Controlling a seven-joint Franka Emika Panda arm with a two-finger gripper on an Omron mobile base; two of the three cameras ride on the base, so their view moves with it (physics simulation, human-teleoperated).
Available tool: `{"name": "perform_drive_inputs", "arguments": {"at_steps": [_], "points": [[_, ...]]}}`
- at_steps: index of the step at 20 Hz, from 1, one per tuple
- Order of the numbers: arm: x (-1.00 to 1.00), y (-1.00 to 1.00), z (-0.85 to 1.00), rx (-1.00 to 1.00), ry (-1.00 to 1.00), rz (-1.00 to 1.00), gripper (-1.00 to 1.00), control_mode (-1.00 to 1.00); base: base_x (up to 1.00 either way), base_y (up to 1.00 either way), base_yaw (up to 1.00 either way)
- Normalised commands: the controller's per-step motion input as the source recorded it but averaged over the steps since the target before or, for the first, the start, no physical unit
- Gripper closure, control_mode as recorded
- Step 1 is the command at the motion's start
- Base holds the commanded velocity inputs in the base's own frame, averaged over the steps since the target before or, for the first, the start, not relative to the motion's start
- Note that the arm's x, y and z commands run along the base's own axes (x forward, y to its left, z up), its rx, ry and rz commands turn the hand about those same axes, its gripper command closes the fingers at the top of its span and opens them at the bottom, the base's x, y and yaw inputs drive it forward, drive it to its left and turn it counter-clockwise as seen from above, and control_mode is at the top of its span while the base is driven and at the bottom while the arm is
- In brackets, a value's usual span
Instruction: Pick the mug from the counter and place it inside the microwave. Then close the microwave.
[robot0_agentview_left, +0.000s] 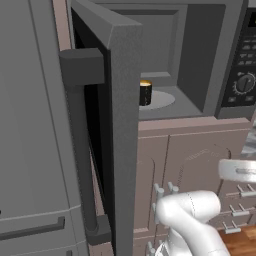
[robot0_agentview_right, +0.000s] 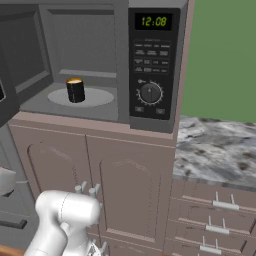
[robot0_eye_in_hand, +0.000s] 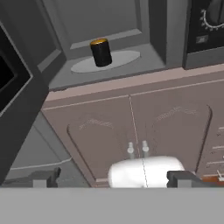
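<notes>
The mug (robot0_agentview_right: 75, 90) stands upright on the turntable inside the microwave (robot0_agentview_right: 150, 65); the gripper (robot0_eye_in_hand: 111, 178), jaws spread and empty, hangs low, with the open door (robot0_agentview_left: 107, 125) up to its left.

light: even, flat, rendered | shadows: faint | glare: none | focus: sharp, edges slightly jagged
</notes>
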Motion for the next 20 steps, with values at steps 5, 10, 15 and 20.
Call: {"name": "perform_drive_inputs", "arguments": {"at_steps": [5,10,15,20], "points": [[-1.0,0.0,0.25,0.02,-0.15,-0.05,-1.0,-1.0,0.0,0.0,0.0],[-1.0,0.0,0.21,0.0,-0.07,-0.08,-1.0,-1.0,0.0,0.0,0.0],[-0.6,0.1,0.06,0.0,-0.01,-0.19,-1.0,-1.0,0.0,0.0,0.0],[-0.08,0.07,0.01,0.01,-0.07,-0.16,-1.0,-1.0,0.0,0.0,0.0]]}}
